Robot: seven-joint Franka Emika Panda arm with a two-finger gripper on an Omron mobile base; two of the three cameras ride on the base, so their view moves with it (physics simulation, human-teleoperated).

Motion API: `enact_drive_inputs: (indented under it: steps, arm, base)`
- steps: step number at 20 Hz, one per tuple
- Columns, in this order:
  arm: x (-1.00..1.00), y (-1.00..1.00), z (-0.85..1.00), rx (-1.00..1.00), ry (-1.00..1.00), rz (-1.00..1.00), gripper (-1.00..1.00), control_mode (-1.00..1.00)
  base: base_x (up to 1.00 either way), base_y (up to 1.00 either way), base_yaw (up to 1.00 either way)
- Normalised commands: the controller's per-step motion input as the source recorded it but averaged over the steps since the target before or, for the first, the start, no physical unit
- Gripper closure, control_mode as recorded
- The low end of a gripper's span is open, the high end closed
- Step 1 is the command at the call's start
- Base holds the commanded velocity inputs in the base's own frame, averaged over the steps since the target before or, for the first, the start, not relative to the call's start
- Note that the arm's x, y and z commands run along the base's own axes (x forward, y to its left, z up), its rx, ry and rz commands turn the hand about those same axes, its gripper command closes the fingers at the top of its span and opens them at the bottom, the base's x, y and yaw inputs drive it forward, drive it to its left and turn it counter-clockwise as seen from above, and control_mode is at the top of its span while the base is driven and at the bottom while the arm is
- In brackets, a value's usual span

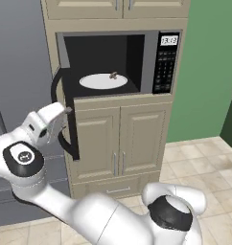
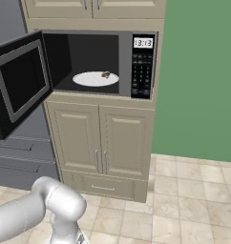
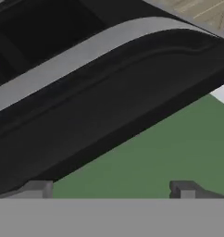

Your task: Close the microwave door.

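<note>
The microwave is built into the beige cabinet column, and its dark cavity holds a white turntable plate. The microwave door stands swung wide open to the left, its inner window facing the right base view. Its curved black handle bows out on the outer side. My gripper is at the door's outer face beside the handle, about mid-height. It is open, with nothing between the fingertips. The dark handle bar runs close across the hand view.
A small brown item lies on the plate. Beige cabinet doors and a drawer sit below the microwave. The grey fridge is directly left of the open door. A green wall and tiled floor lie to the right.
</note>
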Motion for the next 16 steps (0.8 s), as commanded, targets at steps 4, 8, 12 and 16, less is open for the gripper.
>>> enact_drive_inputs:
  steps: [4,8,12,16]
  arm:
    - [-0.34,0.89,0.0,-0.07,-0.15,-0.08,-1.0,-1.0]
    - [0.18,0.84,-0.33,-0.02,-0.09,0.04,-1.0,-1.0]
    - [0.73,0.22,-0.56,0.04,-0.36,0.03,-1.0,-1.0]
    - [0.81,0.04,-0.48,0.13,-0.39,0.05,-1.0,-1.0]
  base:
    - [0.0,0.0,0.0]
    - [0.0,0.0,0.0]
    - [0.0,0.0,0.0]
    - [0.0,0.0,0.0]
